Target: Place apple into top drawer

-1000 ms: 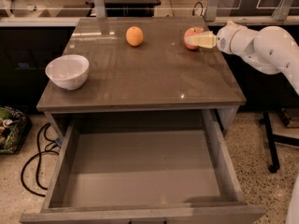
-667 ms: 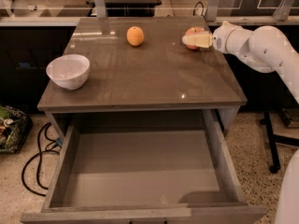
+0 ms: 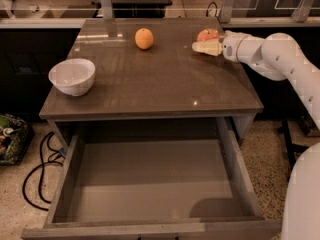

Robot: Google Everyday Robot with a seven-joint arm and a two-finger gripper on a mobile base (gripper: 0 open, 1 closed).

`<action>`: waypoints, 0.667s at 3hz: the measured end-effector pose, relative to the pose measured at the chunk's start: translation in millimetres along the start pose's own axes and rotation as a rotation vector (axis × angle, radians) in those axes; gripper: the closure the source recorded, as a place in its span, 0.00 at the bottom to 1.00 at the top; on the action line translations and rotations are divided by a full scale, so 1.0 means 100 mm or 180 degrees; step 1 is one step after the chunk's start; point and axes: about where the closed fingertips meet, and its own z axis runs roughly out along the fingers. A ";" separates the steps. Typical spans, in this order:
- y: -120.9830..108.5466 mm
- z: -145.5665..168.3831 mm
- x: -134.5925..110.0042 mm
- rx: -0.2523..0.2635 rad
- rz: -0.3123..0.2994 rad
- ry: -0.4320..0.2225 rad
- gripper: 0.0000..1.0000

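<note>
- Camera view gives us the gripper at the far right corner of the table. It reaches in level from the right, on the end of the white arm.
- We see the apple on the tabletop in that same corner. It sits right against the gripper's tip and partly behind it.
- We can tell the gripper has not yet clenched on the apple, though the cream tip covers the apple's lower front.
- We judge the low, sideways approach fits a round fruit that would roll if pushed from above.
- We find the top drawer pulled fully out below the table's front edge, its flat bottom bare. We take it that it stands open so the apple can go straight in.
- We note the orange sits well to the left of the apple and the white bowl near the left edge. Both lie off the likely path from that corner to the drawer.
- We reckon the task is at the grasping step, with the lift and carry not yet done.
</note>
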 end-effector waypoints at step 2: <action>0.05 0.05 0.01 -0.0027 0.0003 0.0005 0.64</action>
